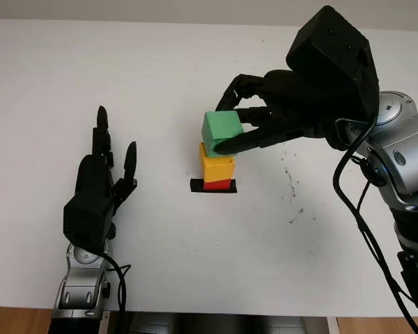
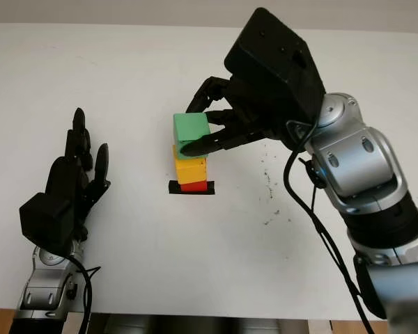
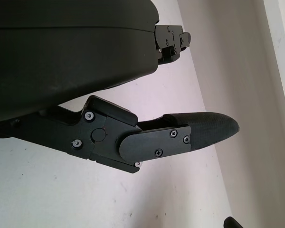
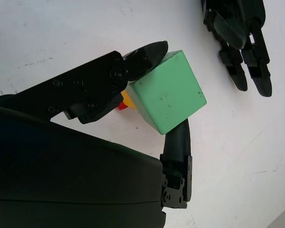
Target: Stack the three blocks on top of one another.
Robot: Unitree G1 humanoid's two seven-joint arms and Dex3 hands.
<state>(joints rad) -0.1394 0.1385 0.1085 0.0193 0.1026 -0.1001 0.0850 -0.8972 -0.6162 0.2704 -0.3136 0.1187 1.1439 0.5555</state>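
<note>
Fingers (image 4: 147, 54) of the right hand (image 1: 265, 115) pinch the green block (image 1: 221, 127) atop the yellow block (image 1: 217, 165).

green block (image 1: 222, 128) sits tilted atop the yellow block (image 1: 217, 167), which rests on the red block (image 1: 217, 184), mid-desk.

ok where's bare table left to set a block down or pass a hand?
Free: the table near edge in front of the stack, the far strip behind it, and the lane between the open left hand and the stack. Crowded: the centre, where the right hand grips the green block over the yellow block and red block.
</note>
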